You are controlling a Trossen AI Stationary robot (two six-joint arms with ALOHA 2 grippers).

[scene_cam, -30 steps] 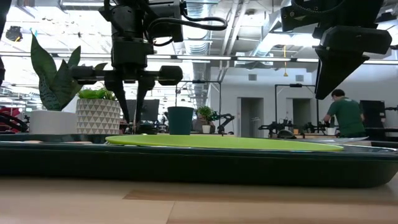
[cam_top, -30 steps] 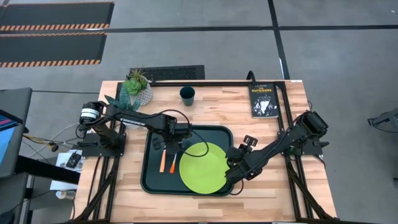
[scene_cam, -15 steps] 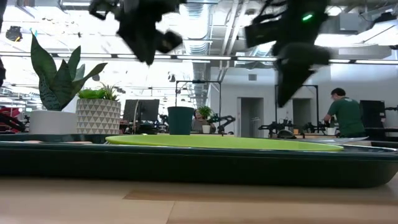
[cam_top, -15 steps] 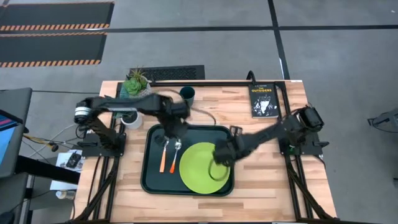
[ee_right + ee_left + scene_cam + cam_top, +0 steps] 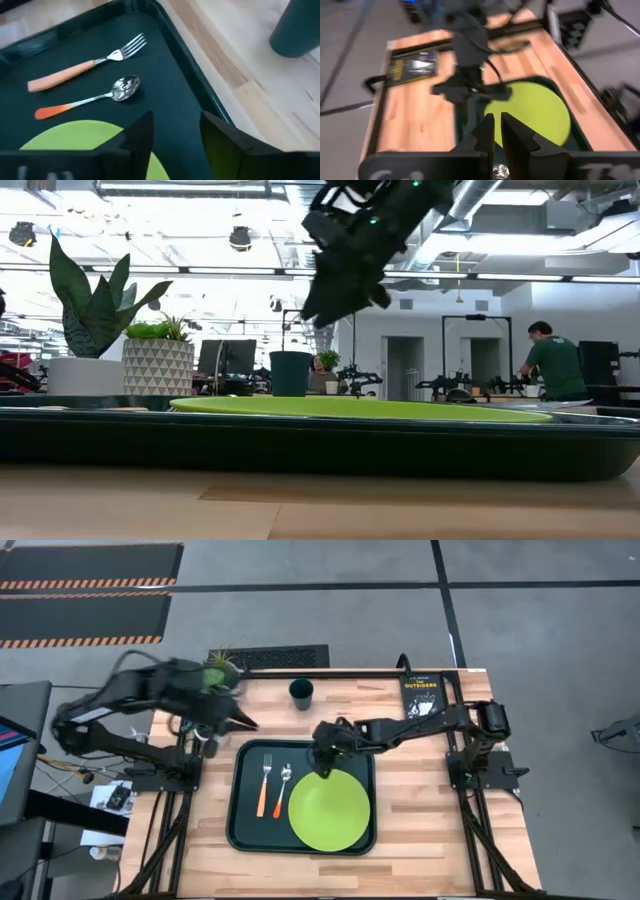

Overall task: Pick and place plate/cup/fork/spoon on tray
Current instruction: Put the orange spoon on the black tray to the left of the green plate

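My left gripper (image 5: 240, 722), fingers almost pinched together and empty, hangs by the tray's (image 5: 240, 830) far-left corner. On that dark, rimmed tray: slim orange-handled fork (image 5: 264, 783), spoon (image 5: 281, 787), flat round lime plate (image 5: 328, 809). My right gripper (image 5: 322, 762), parted, empty, hovers over the plate's far edge. The cylindrical cup (image 5: 301, 693) stands on bare wood.

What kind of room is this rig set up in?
Probably a robotics lab or open workshop: exposed ceiling ducts and strip lights, more arm rigs on benches behind, a person working there, and hazard-striped floor mats by the table.
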